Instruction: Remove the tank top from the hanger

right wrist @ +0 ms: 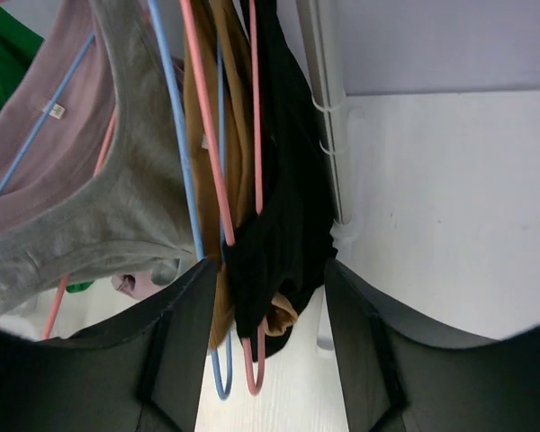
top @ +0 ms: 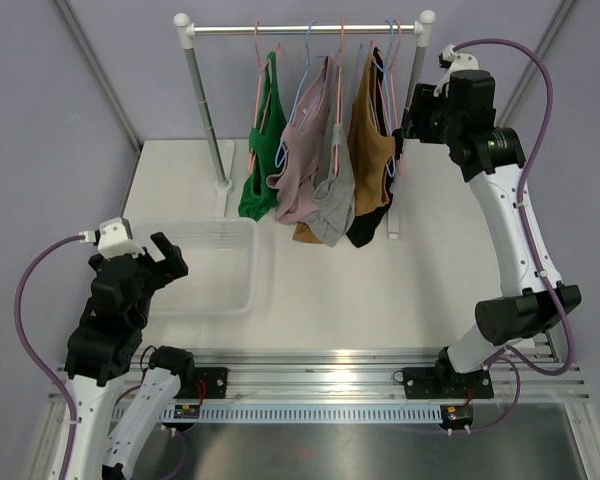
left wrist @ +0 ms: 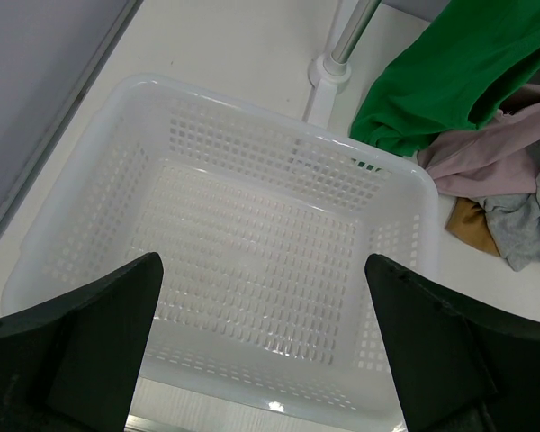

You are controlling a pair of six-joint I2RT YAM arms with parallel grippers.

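Observation:
Several tank tops hang on hangers from a rack rail [top: 300, 30]: green [top: 263, 170], pink [top: 300, 170], grey [top: 335, 200], brown [top: 368, 150] and black [top: 372, 215]. My right gripper [top: 402, 130] is raised at the rail's right end, beside the black top. In the right wrist view it [right wrist: 270, 297] is open, its fingers either side of the black tank top [right wrist: 283, 216], which hangs on a pink hanger [right wrist: 252, 378]. They do not grip it. My left gripper [top: 162, 262] is open and empty, over the white basket [left wrist: 279, 126].
The rack's right post [right wrist: 328, 135] stands just beside the black top, the left post [top: 205, 110] behind the basket [top: 252, 262]. A blue hanger [right wrist: 218, 382] carries the brown top [right wrist: 229, 135]. Bare white table lies in front of the rack.

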